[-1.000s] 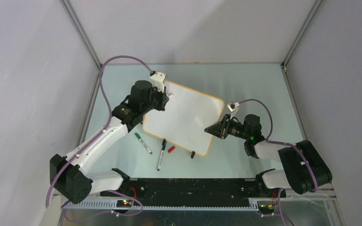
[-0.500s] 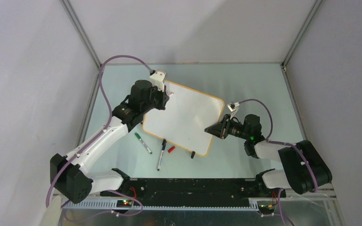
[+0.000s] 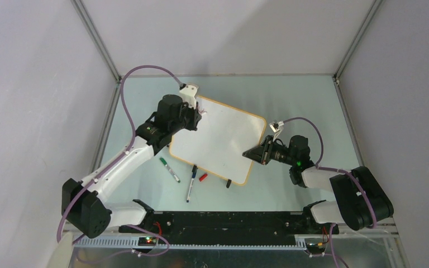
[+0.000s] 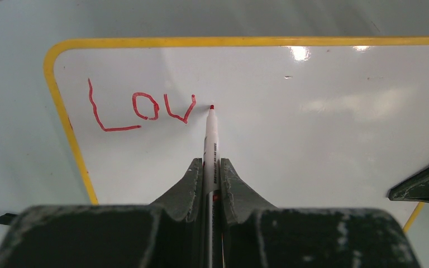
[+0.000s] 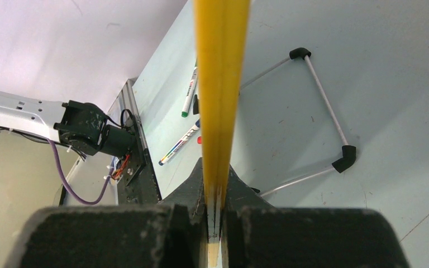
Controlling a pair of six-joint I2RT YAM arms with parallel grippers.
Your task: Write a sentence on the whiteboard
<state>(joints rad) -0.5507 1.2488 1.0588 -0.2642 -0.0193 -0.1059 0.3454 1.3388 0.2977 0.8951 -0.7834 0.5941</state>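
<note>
The whiteboard [image 3: 223, 142] lies tilted on the table, yellow-framed, and fills the left wrist view [image 4: 313, 145]. Red letters "Lov" of the sentence [image 4: 139, 111] sit near its top left corner. My left gripper [image 4: 210, 165] is shut on a red marker [image 4: 210, 139], whose tip is at the board just right of the "v". In the top view the left gripper [image 3: 194, 120] hangs over the board's left corner. My right gripper [image 3: 255, 152] is shut on the board's right edge, and the yellow frame [image 5: 220, 84] runs between its fingers [image 5: 215, 170].
A green marker [image 3: 169, 170], a dark marker [image 3: 191, 183] and a red cap [image 3: 203, 177] lie on the table in front of the board. A black clip foot [image 3: 228, 182] sticks out at the board's near edge. A wire stand [image 5: 324, 106] shows under the board.
The left arm has shifted slightly with the marker at the board. The right arm and the board have stayed still.
</note>
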